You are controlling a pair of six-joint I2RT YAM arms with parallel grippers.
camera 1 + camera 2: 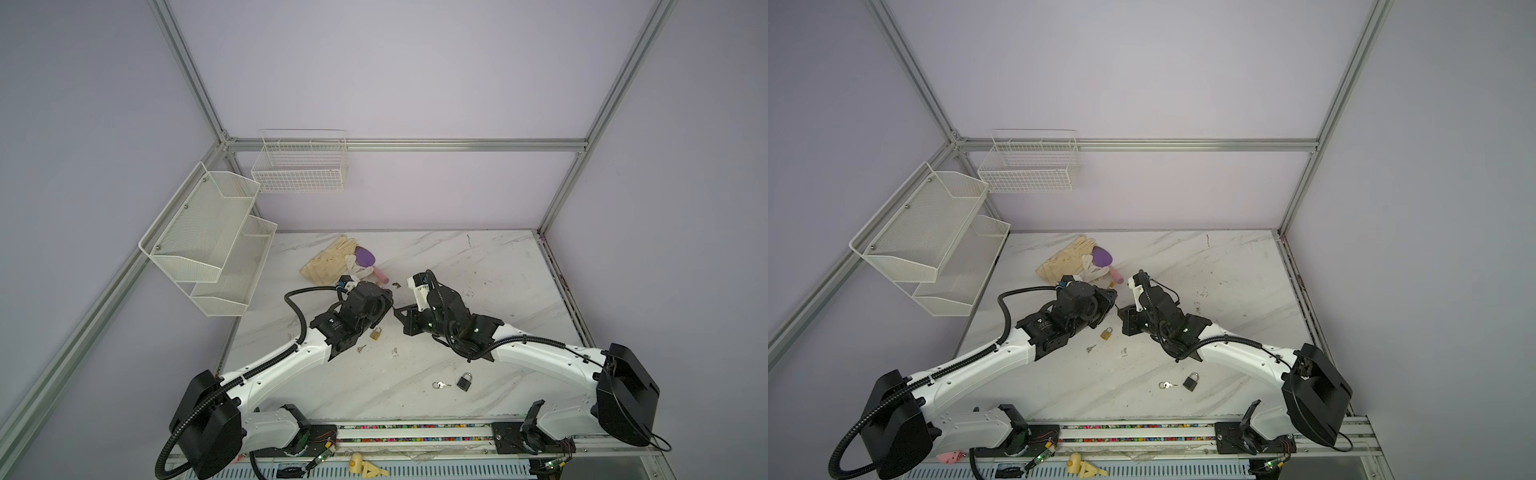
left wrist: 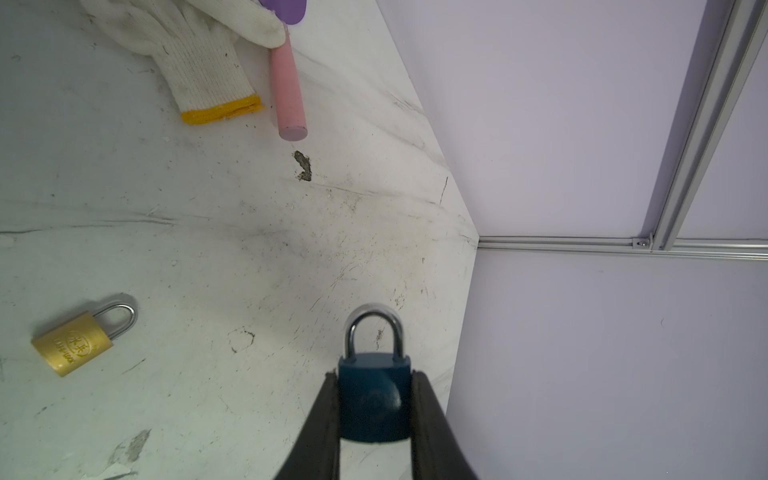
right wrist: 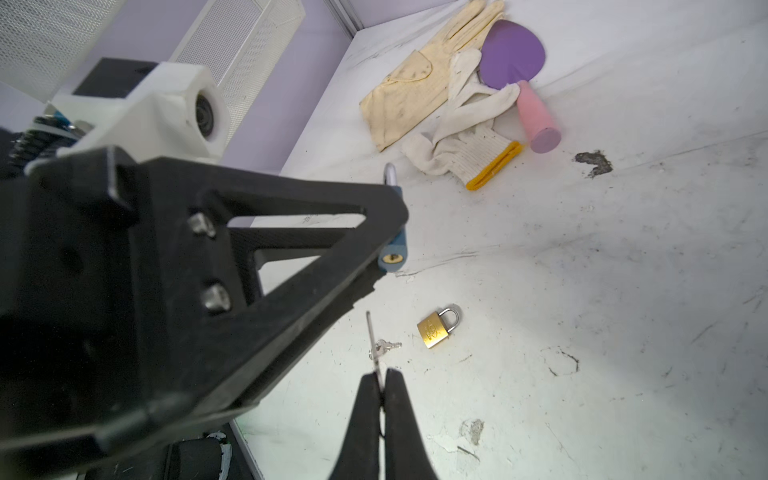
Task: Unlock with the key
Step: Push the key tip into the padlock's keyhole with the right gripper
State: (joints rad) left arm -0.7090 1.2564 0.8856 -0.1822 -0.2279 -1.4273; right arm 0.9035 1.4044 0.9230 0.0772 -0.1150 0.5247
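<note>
Left hand [image 2: 374, 376] is closed partway onto the blue padlock [image 2: 374, 407]. Its pads sit on the two narrow sides of the body, and the shackle [image 2: 374, 328] pokes out free past the fingertips. Right hand [image 3: 380, 376] is pinched fully shut on the key [image 3: 371, 332]. The blade sticks out edge-on and the bow is hidden between the pads.

Where: in both top views the hands meet just off the centre of the desk [image 1: 498, 270], toward 12 o'clock. The lock itself is hidden under them there. In the right wrist view the keyhole [image 3: 390, 258] in the lock's base faces the right hand. The key tip is near it but apart, and not lined up yet.

Handling, my read:
- Lock: small, dense, rigid, smooth paint. The side hold is right and leaves keyhole and shackle clear. It may swivel in the pads under the insertion push.
- Key: light, thin, stiff, slick. Hold it on the flat bow so the twist carries through. It will likely pivot if the tip catches the keyhole rim.

Not targets, I think: the brass padlock [image 1: 376, 333] at 7 o'clock of centre with a loose key [image 1: 361, 348] just beside it, the black padlock [image 1: 464, 381] at 5 o'clock, and the gloves [image 1: 328, 259] at 11 o'clock.
</note>
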